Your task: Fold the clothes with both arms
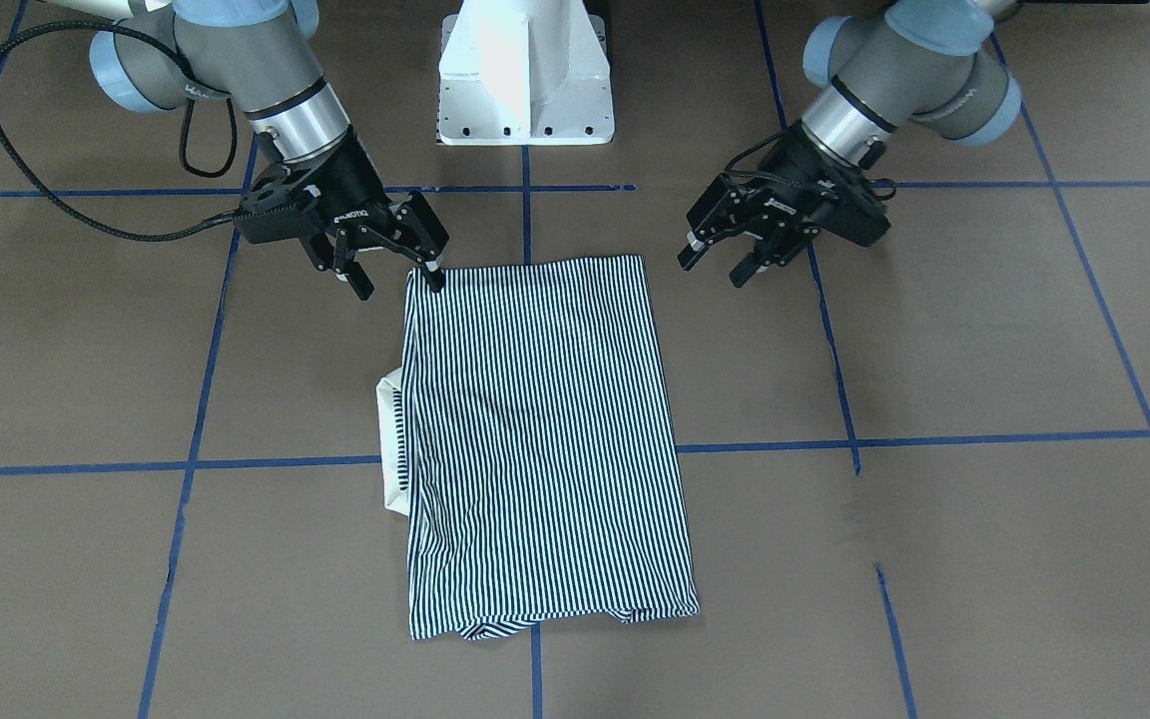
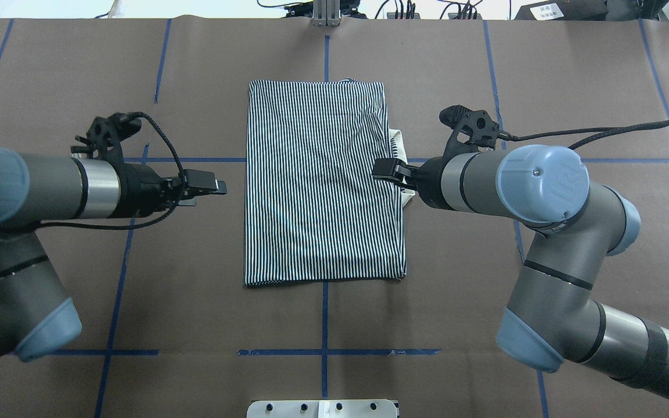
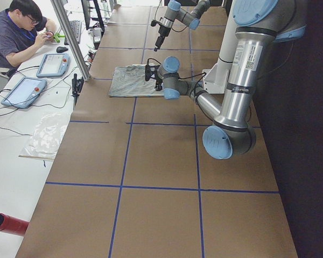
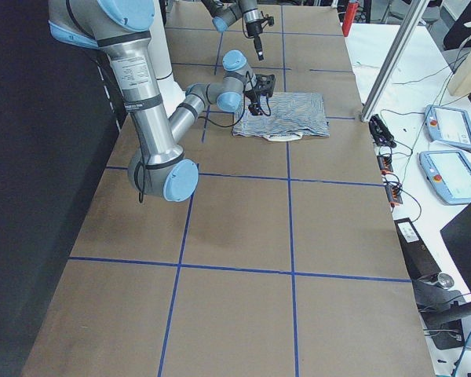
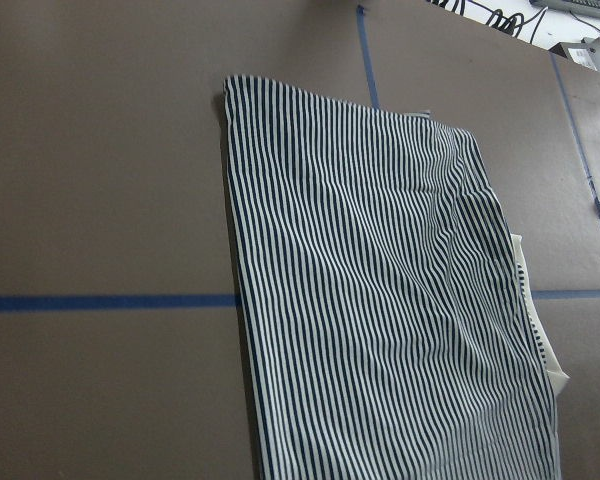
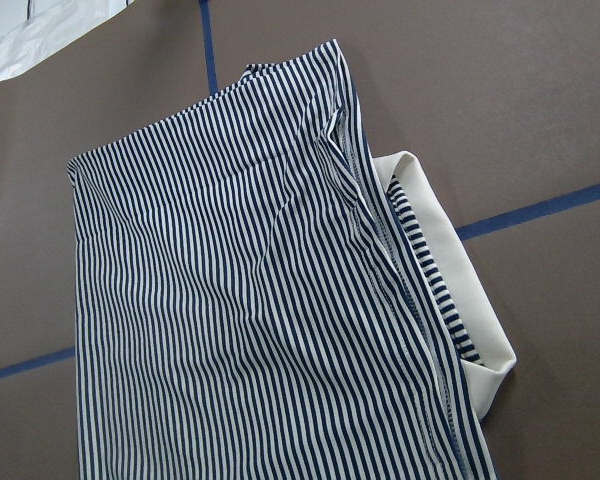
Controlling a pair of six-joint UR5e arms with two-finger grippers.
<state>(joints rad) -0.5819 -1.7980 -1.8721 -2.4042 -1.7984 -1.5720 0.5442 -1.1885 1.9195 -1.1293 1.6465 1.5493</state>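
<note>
**A:** What is happening nearest the robot?

**B:** The right pincer (image 1: 397, 282) is hanging with its fingers spread at the polo shirt's (image 2: 323, 186) right edge. One fingertip (image 1: 433, 280) is showing against a corner, but I cannot tell whether it is touching. The left pincer (image 1: 712, 272) is hovering spread too, beside the left edge and gripping nothing.

**A:** And the shirt itself?

**B:** It is lying folded into a long rectangle at the middle of the bench (image 2: 183, 302), between both arms.

**A:** Farther out?

**B:** The cream collar (image 1: 390, 469) is poking out on the robot's right side.
</note>
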